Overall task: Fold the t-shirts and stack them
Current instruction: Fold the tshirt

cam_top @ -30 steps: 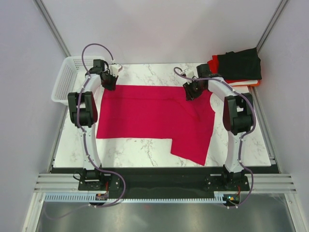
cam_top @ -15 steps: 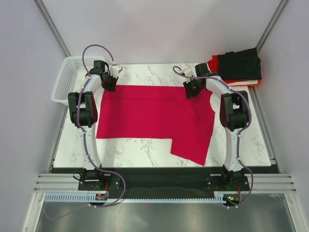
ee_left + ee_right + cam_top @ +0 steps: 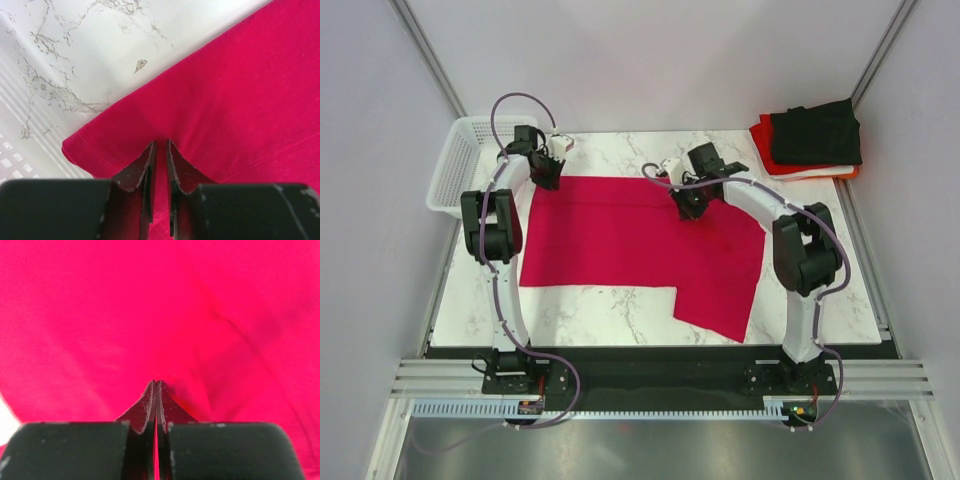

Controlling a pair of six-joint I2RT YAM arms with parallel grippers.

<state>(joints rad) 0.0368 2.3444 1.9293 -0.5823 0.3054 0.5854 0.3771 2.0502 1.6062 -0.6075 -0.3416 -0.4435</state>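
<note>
A crimson-pink t-shirt (image 3: 620, 235) lies spread on the marble table. My left gripper (image 3: 548, 172) is at its far left corner, jaws nearly closed with the cloth (image 3: 225, 100) pinched between them (image 3: 160, 142). My right gripper (image 3: 688, 207) is over the shirt's far middle, shut tight on a fold of the crimson cloth (image 3: 156, 382), which fills the right wrist view (image 3: 150, 305). A stack of folded shirts sits at the far right corner: black (image 3: 815, 132) on top, orange-red (image 3: 761, 134) and white (image 3: 820, 172) edges showing below.
A white mesh basket (image 3: 452, 165) stands at the far left edge of the table, just beside my left arm. A sleeve or flap of the crimson shirt (image 3: 715, 300) hangs toward the near right. Bare marble (image 3: 610, 305) shows near the front.
My right gripper has moved left from the shirt's far right corner toward the middle. The left arm has not moved.
</note>
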